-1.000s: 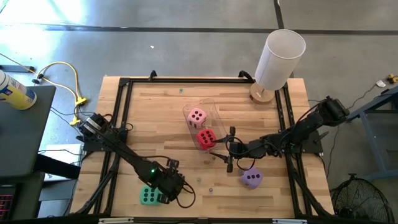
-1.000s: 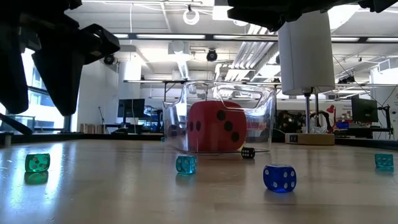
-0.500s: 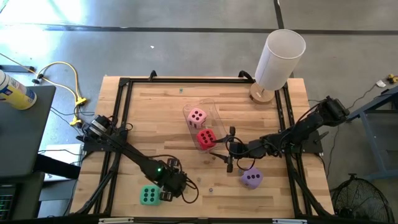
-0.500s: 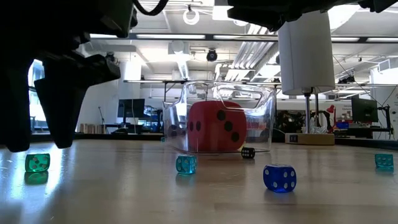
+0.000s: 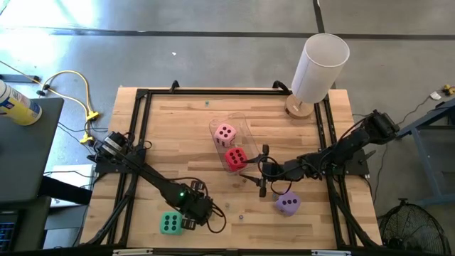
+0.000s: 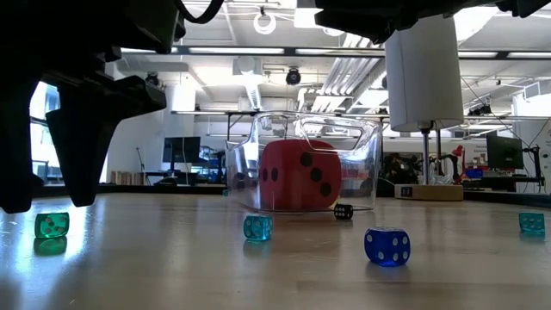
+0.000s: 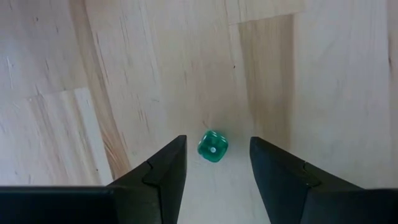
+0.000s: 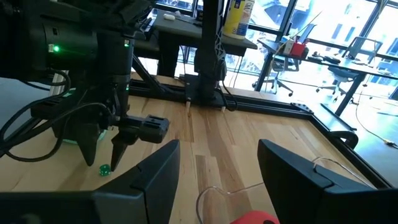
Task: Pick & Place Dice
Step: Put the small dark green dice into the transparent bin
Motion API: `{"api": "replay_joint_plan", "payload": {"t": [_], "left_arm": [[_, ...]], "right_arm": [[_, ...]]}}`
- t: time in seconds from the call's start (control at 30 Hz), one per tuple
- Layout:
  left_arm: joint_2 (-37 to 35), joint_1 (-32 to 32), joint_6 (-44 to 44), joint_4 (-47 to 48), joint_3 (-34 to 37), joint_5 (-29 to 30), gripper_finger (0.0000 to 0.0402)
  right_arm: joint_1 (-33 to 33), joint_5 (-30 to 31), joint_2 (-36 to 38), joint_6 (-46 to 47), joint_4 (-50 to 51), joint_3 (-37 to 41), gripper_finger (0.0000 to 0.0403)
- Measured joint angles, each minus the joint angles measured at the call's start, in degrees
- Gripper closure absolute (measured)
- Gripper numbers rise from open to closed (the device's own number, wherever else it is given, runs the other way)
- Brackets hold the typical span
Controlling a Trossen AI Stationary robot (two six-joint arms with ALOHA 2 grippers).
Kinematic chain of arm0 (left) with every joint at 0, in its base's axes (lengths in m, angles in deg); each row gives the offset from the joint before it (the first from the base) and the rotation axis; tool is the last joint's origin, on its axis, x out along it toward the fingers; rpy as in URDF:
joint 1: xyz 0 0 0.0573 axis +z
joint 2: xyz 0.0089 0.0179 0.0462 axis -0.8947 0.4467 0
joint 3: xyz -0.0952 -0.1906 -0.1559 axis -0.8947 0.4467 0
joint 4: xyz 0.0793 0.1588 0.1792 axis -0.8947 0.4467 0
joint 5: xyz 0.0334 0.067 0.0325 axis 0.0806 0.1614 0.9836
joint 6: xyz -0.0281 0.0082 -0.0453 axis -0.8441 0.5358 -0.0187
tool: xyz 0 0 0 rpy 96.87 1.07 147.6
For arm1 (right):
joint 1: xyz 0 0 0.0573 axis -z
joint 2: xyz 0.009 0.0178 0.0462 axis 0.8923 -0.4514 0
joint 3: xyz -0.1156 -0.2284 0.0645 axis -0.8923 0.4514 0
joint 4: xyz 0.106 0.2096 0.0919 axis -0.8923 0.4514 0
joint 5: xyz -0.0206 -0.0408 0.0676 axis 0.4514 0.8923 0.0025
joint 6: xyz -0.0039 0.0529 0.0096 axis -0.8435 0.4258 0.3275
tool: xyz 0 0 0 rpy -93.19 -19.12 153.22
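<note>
The left gripper point(image 7: 214, 163) is held spread above a small green die point(image 7: 212, 147). It should be lowered straight until the die is bracketed, then pressed shut. The right gripper point(image 8: 217, 171) is parked spread beside the clear bin point(image 5: 238, 142).

Lighting, my remote feeds. High view: I read even, bright overhead light on the table point(image 5: 213, 114), with soft short shadows. Low view: strongly backlit by ceiling strip lights and windows; the left arm point(image 6: 77, 95) shows to me as a near-black silhouette, and the tabletop point(image 6: 275, 267) carries a pale sheen. Left wrist view: I find flat, diffuse light, with wood grain mildly soft. Right wrist view: daylight from windows point(image 8: 323, 25), bluish and slightly washed out.
</note>
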Motion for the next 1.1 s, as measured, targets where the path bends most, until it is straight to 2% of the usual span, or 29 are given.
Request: {"api": "replay_joint_plan", "payload": {"t": [1.1], "left_arm": [[-0.02,0.88,8.83,1.70,0.17,-0.35,0.0235]], "right_arm": [[0.00,-0.02,0.00,0.13,0.00,0.00,0.0195]]}}
